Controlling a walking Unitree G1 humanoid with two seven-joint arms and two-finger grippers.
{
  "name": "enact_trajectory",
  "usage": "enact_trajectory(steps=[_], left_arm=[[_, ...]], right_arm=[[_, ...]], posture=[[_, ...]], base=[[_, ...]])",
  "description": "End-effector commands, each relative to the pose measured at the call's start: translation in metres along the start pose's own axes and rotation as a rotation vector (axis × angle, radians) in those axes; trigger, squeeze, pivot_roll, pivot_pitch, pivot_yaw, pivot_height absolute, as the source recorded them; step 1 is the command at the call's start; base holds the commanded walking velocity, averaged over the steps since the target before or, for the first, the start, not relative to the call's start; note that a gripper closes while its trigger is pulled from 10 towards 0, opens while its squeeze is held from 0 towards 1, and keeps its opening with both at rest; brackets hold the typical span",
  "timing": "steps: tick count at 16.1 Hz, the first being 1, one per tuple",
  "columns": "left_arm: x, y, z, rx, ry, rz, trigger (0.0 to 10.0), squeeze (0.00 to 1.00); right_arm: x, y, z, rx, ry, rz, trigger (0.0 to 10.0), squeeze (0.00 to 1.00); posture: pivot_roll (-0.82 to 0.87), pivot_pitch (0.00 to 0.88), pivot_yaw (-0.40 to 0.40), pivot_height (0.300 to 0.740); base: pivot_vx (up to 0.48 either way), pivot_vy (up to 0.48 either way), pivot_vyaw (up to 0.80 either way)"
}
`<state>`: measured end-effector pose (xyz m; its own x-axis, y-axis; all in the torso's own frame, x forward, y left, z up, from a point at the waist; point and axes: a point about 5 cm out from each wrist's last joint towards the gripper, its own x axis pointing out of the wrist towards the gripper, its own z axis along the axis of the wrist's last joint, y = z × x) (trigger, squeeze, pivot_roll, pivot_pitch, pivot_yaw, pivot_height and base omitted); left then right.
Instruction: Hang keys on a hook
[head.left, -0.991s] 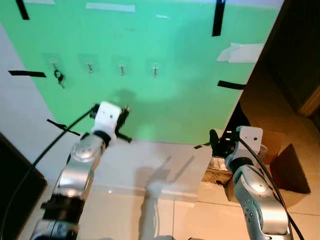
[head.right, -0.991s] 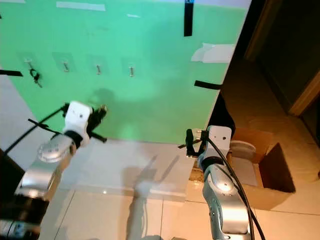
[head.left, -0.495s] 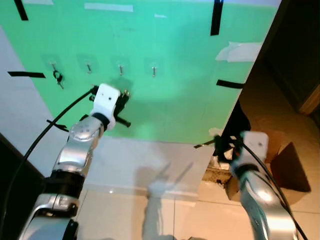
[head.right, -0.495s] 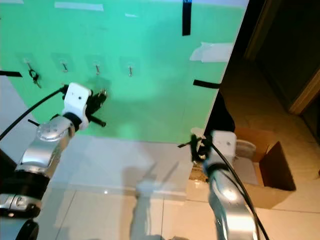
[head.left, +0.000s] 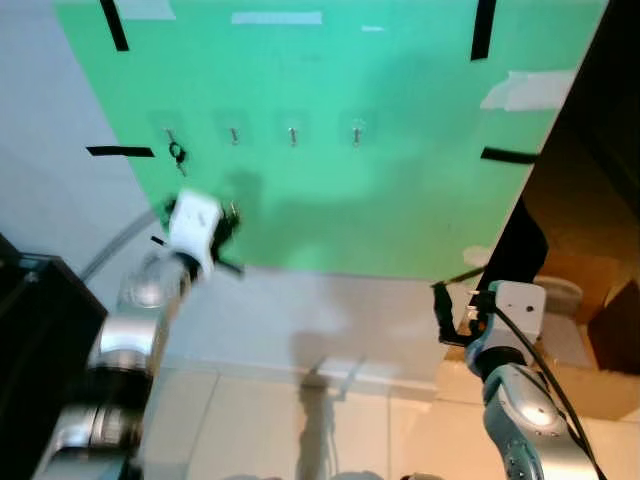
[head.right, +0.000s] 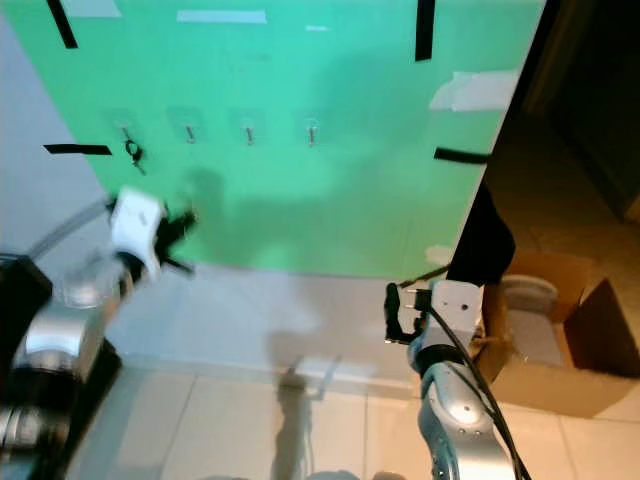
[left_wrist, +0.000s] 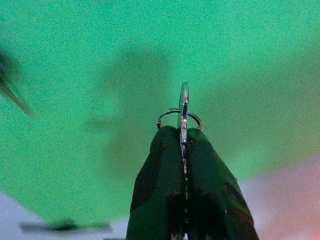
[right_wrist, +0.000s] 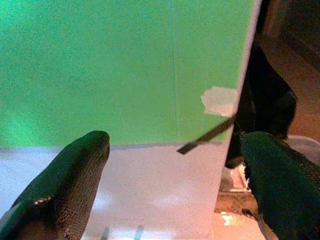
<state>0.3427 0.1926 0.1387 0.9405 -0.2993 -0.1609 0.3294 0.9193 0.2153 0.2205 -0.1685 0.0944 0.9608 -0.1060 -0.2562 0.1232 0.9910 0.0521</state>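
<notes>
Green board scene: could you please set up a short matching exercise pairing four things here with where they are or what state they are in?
Things:
1. key ring
2. left gripper
3. right gripper
4. cardboard box

States or places:
A. open, holding nothing
B. on the floor, right of the green board
C. pinched between closed jaws
D. raised below the row of hooks, shut

Pairs: 1-C, 2-D, 3-A, 4-B
</notes>
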Motion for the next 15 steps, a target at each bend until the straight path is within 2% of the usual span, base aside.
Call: enact_trajectory(steps=[1,3,5,8,9,10,11,12,14,15], left_arm=[[0.006,0.006,0.01,0.009,-0.027,0.008,10.0,0.0],[0.015,0.01,0.021,0.002,-0.041,0.011,10.0,0.0],[0.029,0.026,0.042,-0.049,-0.077,0.044,10.0,0.0],[0.031,0.041,0.058,-0.114,-0.117,0.086,10.0,0.0],[0.032,0.047,0.061,-0.161,-0.122,0.109,10.0,0.0],[0.032,0.048,0.062,-0.168,-0.122,0.109,10.0,0.0],[0.03,0.047,0.06,-0.13,-0.116,0.093,10.0,0.0],[0.019,0.032,0.035,0.025,-0.071,-0.007,10.0,0.0],[0.006,0.021,0.016,0.026,-0.042,-0.028,10.0,0.0],[-0.005,0.01,0.001,0.047,-0.017,-0.036,10.0,0.0]], right_arm=[[0.0,0.0,0.002,0.004,-0.006,-0.009,10.0,0.0],[0.002,-0.002,0.003,0.002,-0.009,-0.012,10.0,0.0],[0.007,-0.002,0.008,-0.002,-0.021,-0.006,10.0,0.0],[0.009,0.0,0.007,-0.009,-0.014,0.01,10.0,0.0],[0.01,0.001,0.007,-0.012,-0.012,0.019,10.0,0.0],[0.011,0.001,0.008,-0.012,-0.011,0.02,10.0,0.0],[0.011,0.001,0.008,-0.011,-0.011,0.021,10.0,0.0],[0.011,-0.001,0.006,-0.008,-0.003,0.014,10.0,0.0],[0.008,-0.003,0.004,0.009,0.011,0.005,10.0,0.0],[0.006,-0.004,0.003,0.023,0.014,-0.01,10.0,0.0]], posture=[[-0.17,0.0,0.126,0.74],[-0.16,0.0,0.124,0.74],[-0.15,0.0,0.114,0.74],[-0.13,0.0,0.089,0.74],[-0.13,0.0,0.089,0.74],[-0.13,0.0,0.081,0.74],[-0.13,0.0,0.081,0.74],[-0.13,0.0,0.08,0.74],[-0.13,0.0,0.082,0.74],[-0.13,0.0,0.079,0.74]], base=[[0.0,0.292,0.0],[0.0,0.281,0.0],[0.0,0.274,0.0],[0.0,0.271,0.0],[0.0,0.274,0.0],[0.0,0.27,0.0],[0.0,0.27,0.0],[0.0,0.292,0.0],[0.0,0.315,0.0],[0.0,0.319,-0.51]])
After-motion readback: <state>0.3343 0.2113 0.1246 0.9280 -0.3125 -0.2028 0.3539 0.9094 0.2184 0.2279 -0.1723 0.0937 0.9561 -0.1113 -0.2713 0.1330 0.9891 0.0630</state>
